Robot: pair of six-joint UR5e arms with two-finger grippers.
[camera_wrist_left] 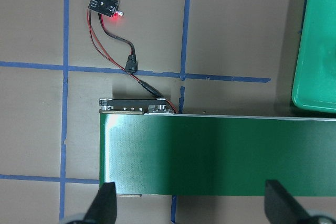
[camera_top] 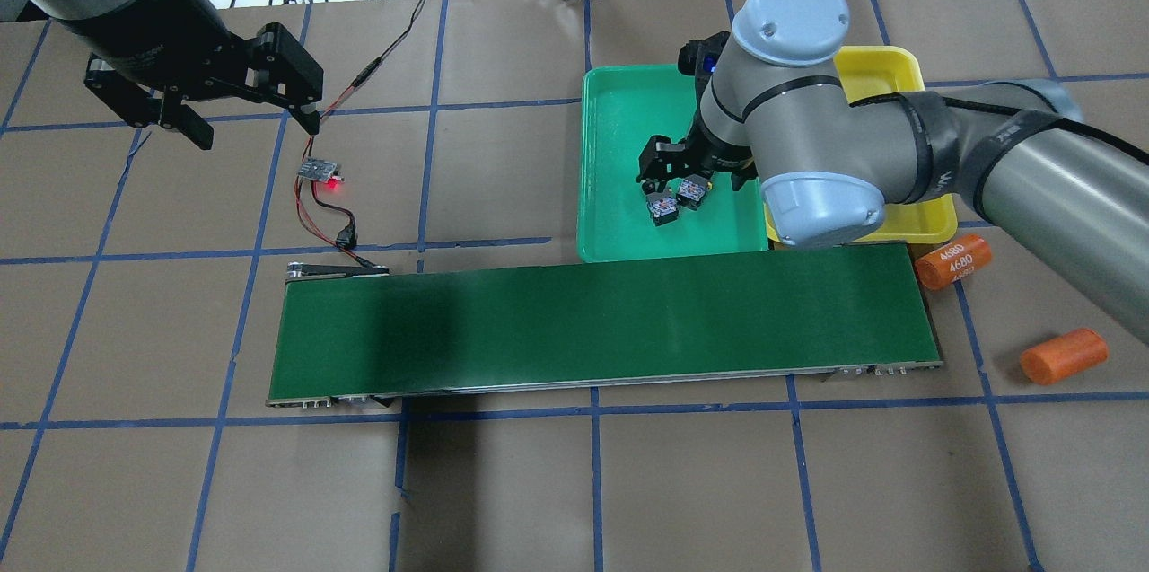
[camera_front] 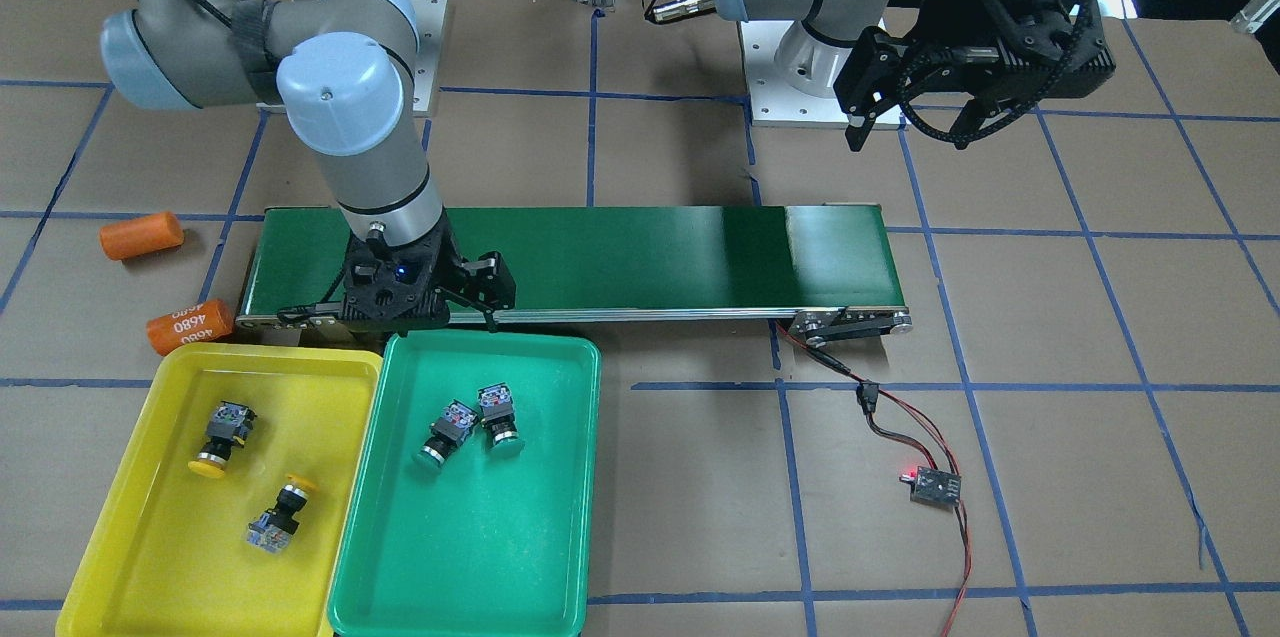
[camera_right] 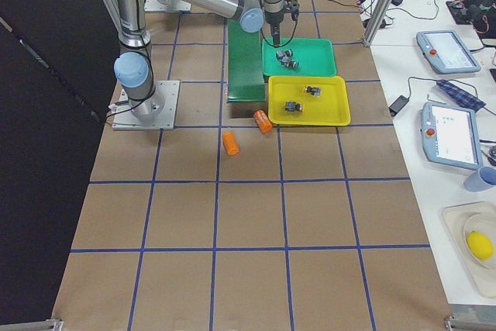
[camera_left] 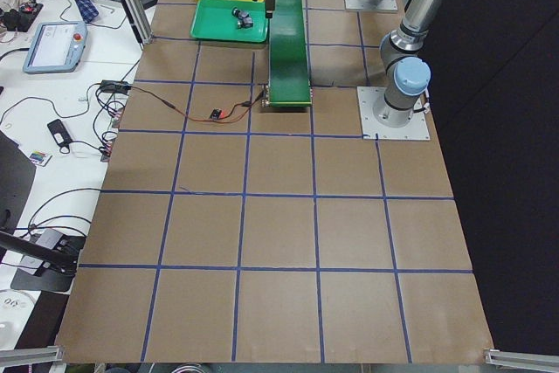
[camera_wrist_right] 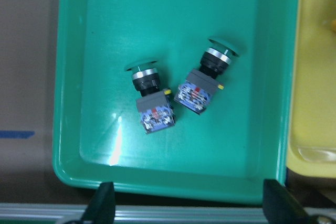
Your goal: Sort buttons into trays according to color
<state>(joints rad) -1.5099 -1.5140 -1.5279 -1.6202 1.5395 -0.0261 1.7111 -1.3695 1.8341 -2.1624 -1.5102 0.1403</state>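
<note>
Two green-capped buttons [camera_front: 445, 434] [camera_front: 497, 417] lie on their sides, close together, in the green tray [camera_front: 480, 557]. The right wrist view shows them too [camera_wrist_right: 149, 95] [camera_wrist_right: 207, 80]. Two yellow-capped buttons [camera_front: 222, 437] [camera_front: 280, 512] lie apart in the yellow tray [camera_front: 150, 557]. My right gripper [camera_front: 425, 317] is open and empty. It hangs above the green tray's edge nearest the conveyor, with the green buttons below it. My left gripper [camera_front: 912, 127] is open and empty. It is held high over the table near the conveyor's other end.
The long dark-green conveyor belt [camera_front: 650, 252] runs along the trays' robot side. Two orange cylinders [camera_front: 142, 235] [camera_front: 190, 325], one marked "4680", lie beside the yellow tray's corner. A small circuit board with a red light [camera_front: 930, 485] and its wires trail from the conveyor's end.
</note>
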